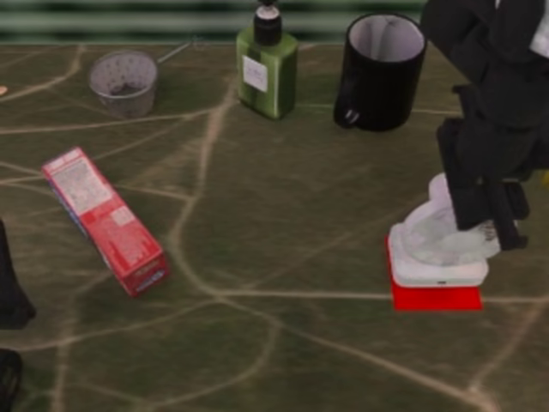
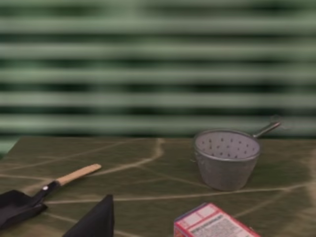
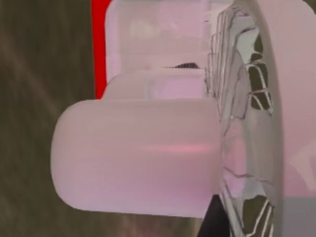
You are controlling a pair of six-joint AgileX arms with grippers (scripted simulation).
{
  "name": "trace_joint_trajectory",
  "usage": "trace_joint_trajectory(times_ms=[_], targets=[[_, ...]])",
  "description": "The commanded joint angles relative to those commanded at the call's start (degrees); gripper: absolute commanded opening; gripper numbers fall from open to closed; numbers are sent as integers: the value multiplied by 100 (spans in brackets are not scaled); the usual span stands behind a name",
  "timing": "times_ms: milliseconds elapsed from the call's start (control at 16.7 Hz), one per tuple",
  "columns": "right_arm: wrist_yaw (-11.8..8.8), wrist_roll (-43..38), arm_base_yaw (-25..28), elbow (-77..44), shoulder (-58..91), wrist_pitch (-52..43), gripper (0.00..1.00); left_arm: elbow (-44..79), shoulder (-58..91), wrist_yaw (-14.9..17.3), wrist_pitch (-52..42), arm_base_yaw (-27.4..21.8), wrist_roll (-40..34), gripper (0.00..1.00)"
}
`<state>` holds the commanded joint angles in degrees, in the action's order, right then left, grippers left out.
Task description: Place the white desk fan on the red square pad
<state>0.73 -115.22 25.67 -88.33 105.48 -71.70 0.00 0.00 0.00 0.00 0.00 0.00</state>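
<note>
Partly hidden: the right gripper [image 1: 485,215] hangs over the white desk fan [image 1: 433,245], its black body covering much of the fan's head, so I cannot tell whether the claw is spread or clamped. Left arm [image 1: 10,300] sits cut off at the table's left edge.

Containers: black mug [image 1: 383,70] at the far side, white inside, contents not visible. Small metal strainer pot [image 2: 227,158] near the far left, interior perforated and empty. Green pump bottle [image 1: 268,67] between them.

Fan stands on the red square pad [image 1: 436,298] at the table's right, flat base on it, a red strip showing along the near side. Translucent grille, rounded white motor housing [image 3: 136,155]. Red carton [image 1: 105,219] lies well apart, left.
</note>
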Motion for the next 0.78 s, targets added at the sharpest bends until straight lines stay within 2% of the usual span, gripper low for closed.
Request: trace_joint_trajectory(times_ms=[540,780], targets=[[0,0,0,0,0,0,98,0,0,0,0,0,0,100],[0,0,0,0,0,0,100,0,0,0,0,0,0,100]])
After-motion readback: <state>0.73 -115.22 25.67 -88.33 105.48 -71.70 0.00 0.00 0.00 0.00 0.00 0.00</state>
